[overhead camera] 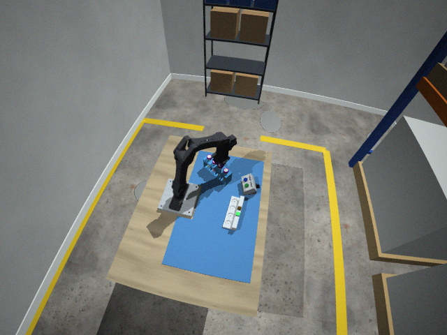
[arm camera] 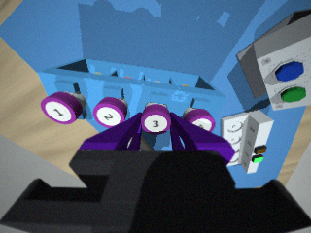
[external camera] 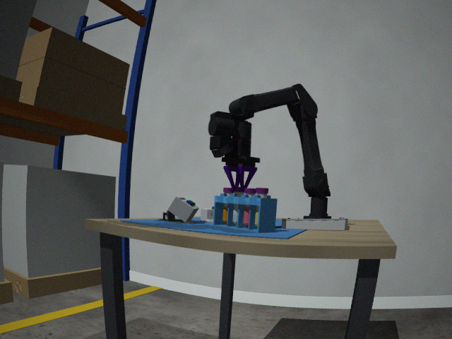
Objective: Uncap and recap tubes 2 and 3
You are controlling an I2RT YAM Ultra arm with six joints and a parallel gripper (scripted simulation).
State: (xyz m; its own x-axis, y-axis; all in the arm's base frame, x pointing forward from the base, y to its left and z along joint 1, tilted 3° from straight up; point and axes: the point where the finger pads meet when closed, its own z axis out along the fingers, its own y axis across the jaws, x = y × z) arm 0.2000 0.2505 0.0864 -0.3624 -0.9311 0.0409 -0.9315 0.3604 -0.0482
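Grey walls [overhead camera: 90, 54], mottled concrete floor [overhead camera: 306, 216] with yellow tape [overhead camera: 334, 216], a black shelf rack [overhead camera: 206, 54].
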